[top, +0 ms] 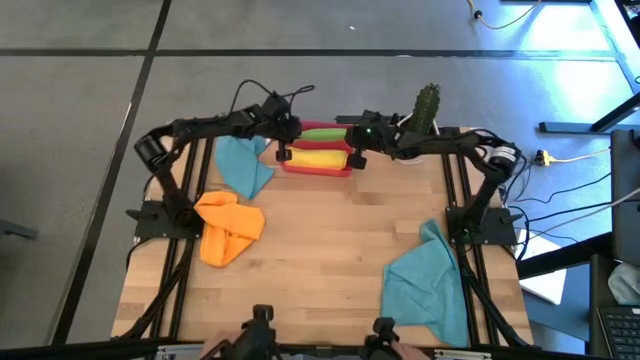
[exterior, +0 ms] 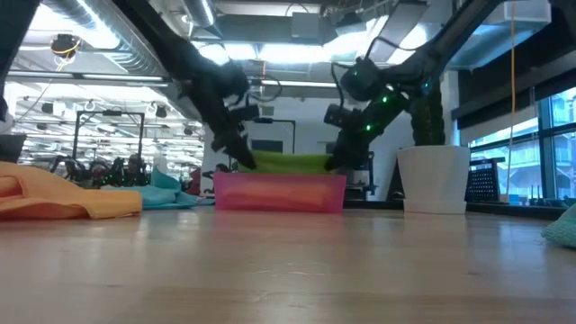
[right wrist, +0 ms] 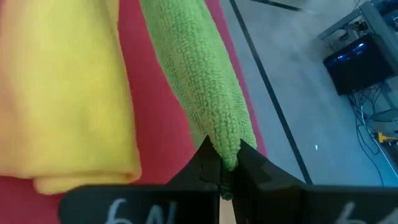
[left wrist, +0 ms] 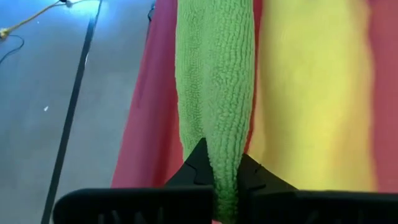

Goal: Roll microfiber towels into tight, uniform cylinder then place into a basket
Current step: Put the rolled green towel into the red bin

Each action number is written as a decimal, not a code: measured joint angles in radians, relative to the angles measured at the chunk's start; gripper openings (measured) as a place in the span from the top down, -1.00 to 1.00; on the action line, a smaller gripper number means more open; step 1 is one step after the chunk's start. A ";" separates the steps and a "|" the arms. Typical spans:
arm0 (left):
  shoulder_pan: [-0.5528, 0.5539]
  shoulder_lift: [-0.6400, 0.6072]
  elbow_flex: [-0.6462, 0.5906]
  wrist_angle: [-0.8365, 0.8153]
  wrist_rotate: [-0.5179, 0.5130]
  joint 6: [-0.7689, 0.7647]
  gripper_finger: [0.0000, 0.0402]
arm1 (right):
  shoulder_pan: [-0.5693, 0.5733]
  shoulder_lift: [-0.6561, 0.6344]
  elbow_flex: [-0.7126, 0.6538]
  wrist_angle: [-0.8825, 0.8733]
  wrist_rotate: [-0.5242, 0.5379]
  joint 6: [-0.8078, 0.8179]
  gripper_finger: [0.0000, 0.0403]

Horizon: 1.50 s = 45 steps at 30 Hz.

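**Q:** Both claws — where are they, and what are they doing?

**A:** Each is clamped on one end of a rolled green towel (top: 322, 133). The left gripper (top: 284, 152) pinches the roll's left end and the right gripper (top: 355, 158) pinches its right end, so the roll stretches between them over the red basket (top: 318, 170) at the far edge of the wooden table (top: 320, 250). In the left wrist view the dark fingertips (left wrist: 200, 167) squeeze the green cloth tightly; the right wrist view shows the same grip on the other end.

**Q:** What else is in the basket?

**A:** A rolled yellow towel (top: 318, 156) lies inside it, just beside the green roll and on its near side. From the low view, the green roll sits along the basket's top edge; whether it touches the basket I cannot tell.

**Q:** And the other towels?

**A:** An orange towel (top: 228, 228) lies crumpled near the table's left edge. A teal towel (top: 245, 165) lies beyond it, left of the basket. A second teal towel (top: 428, 285) is spread at the near right corner. A cactus in a white pot (exterior: 434, 178) stands just right of the basket.
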 joint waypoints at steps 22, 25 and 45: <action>0.012 0.101 0.000 -0.029 -0.026 0.124 0.73 | -0.010 0.089 0.054 -0.111 -0.110 -0.100 0.92; 0.006 0.098 0.012 -0.047 -0.067 0.121 0.56 | -0.010 0.092 0.094 -0.178 -0.111 -0.099 0.92; -0.040 -0.017 0.055 -0.173 -0.148 0.067 0.24 | 0.023 0.091 0.134 -0.254 -0.200 -0.099 0.36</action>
